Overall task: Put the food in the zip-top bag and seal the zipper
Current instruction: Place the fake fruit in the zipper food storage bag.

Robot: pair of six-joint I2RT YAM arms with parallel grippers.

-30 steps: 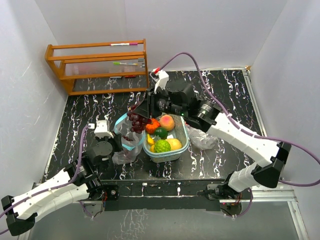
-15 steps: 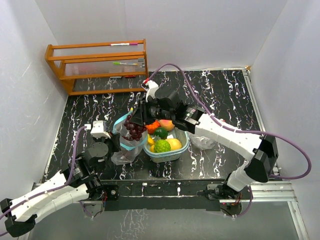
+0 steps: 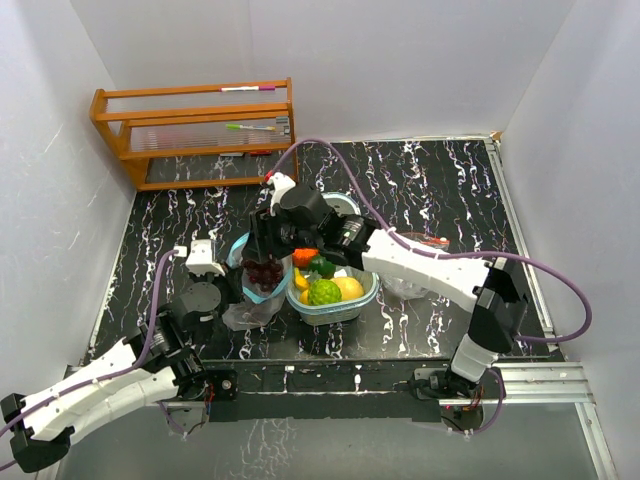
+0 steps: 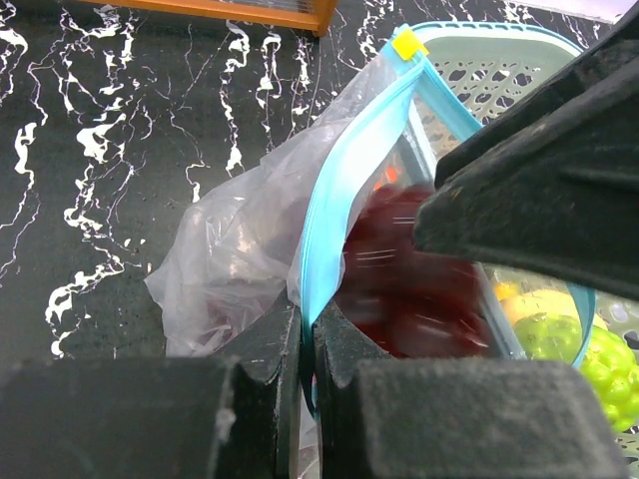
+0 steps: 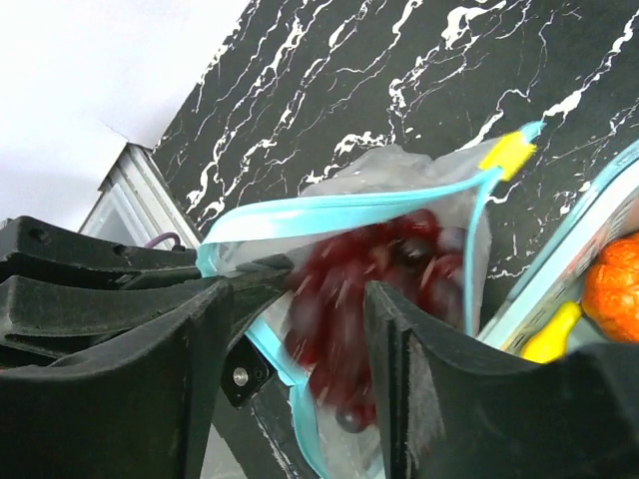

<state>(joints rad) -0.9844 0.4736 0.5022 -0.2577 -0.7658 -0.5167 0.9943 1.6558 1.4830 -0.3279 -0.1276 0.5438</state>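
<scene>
Right end effector (image 5: pixel 329 284) parted, grapes (image 5: pixel 414 254) directly below inside zip-top bag (image 4: pixel 240 249) mouth; left end effector (image 4: pixel 306 334) pinching rim

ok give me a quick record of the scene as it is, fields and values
left gripper: shut on the rim of the zip-top bag
right gripper: open, above the bag mouth
grapes: dark red bunch, blurred, within the bag mouth
zipper: unsealed
basket: beside the bag, holding a bumpy green fruit and a yellow fruit
</scene>
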